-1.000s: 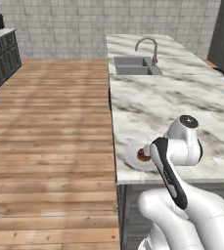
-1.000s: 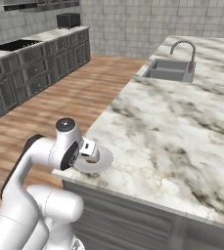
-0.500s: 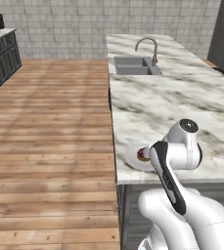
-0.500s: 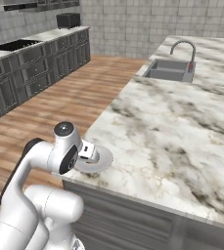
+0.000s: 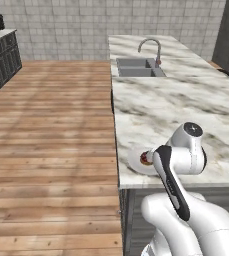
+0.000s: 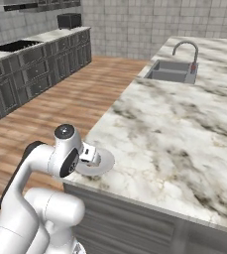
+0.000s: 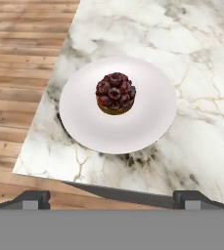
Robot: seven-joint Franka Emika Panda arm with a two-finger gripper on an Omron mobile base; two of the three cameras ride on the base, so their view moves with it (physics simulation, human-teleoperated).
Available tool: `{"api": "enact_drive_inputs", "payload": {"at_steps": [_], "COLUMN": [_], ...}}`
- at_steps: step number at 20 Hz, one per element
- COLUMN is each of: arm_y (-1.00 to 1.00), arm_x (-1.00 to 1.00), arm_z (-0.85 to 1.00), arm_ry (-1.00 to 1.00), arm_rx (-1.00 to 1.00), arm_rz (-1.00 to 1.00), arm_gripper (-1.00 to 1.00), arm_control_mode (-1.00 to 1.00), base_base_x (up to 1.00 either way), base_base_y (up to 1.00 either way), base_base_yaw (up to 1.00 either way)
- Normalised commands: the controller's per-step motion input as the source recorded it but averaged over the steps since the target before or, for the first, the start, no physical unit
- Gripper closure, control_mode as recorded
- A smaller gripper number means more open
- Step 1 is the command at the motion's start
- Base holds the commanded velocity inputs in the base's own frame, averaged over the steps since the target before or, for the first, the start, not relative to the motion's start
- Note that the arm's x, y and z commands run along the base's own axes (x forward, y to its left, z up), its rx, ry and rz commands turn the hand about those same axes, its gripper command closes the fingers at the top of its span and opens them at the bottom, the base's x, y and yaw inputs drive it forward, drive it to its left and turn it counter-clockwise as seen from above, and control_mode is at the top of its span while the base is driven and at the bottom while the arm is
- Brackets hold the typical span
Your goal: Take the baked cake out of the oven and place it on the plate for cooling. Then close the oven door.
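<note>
Cake [image 7: 115,92] unmoved on plate [image 7: 147,122]; arm retreated slightly.

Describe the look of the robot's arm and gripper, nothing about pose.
The arm is glossy white with rounded, bulbous links, a black band along one link and a dark grey round joint cap. No loose cables show. The gripper has two small dark grey, blocky finger tips.
</note>
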Motion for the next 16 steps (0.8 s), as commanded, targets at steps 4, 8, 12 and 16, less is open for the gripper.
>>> {"api": "enact_drive_inputs", "payload": {"at_steps": [4,8,12,16], "arm_y": [0.00,0.00,0.00,0.00], "arm_x": [0.00,0.00,0.00,0.00], "arm_z": [0.00,0.00,0.00,0.00], "arm_ry": [0.00,0.00,0.00,0.00], "arm_rx": [0.00,0.00,0.00,0.00], "arm_rz": [0.00,0.00,0.00,0.00], "arm_gripper": [-1.00,-1.00,-1.00,-1.00], "arm_control_mode": [1.00,1.00,1.00,1.00], "base_base_x": [0.00,0.00,0.00,-0.16], "base_base_y": [0.00,0.00,0.00,0.00], "base_base_yaw": [0.00,0.00,0.00,0.00]}}
